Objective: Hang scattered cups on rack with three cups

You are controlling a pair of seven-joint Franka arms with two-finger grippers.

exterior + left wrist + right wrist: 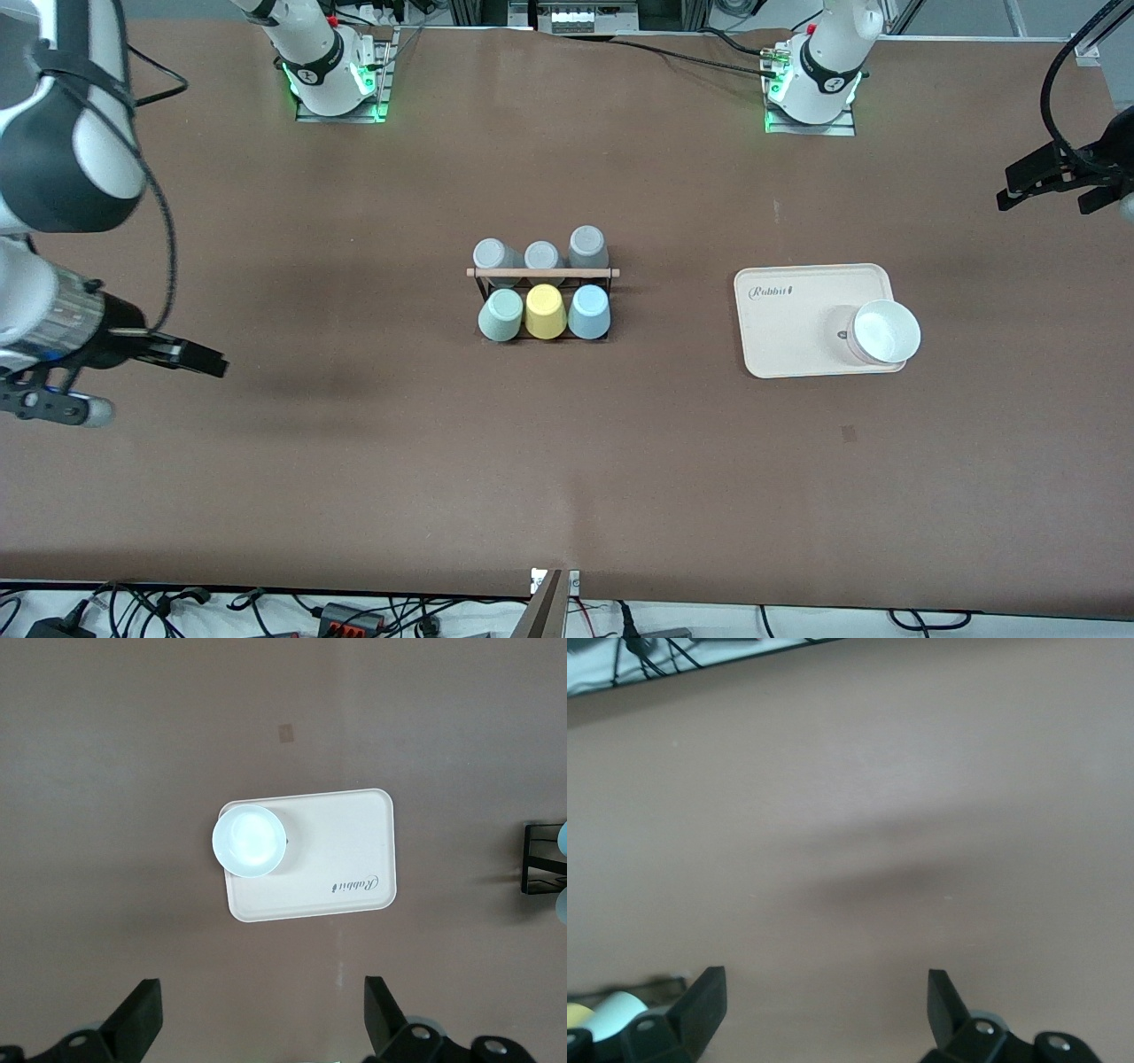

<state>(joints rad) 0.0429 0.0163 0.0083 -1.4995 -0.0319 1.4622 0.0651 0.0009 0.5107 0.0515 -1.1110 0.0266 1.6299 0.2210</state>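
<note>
The black wire rack [542,273] with a wooden dowel across its top stands at the table's middle. The pale mint green cup [501,315] and the light blue cup [588,312] hang upside down on its row nearer the front camera, with a yellow cup [545,312] between them. Three grey cups [542,256] hang on the farther row. My right gripper [213,361] is open and empty over bare table toward the right arm's end; its wrist view [824,988] shows the mint cup [611,1012] at the edge. My left gripper [1004,186] is open and empty, and its wrist view [263,997] looks down on the tray.
A cream rectangular tray [788,328] lies toward the left arm's end, with a wide white bowl [886,331] on its corner; both also show in the left wrist view, the tray [337,859] and the bowl [249,840]. Cables run along the table's edge nearest the front camera.
</note>
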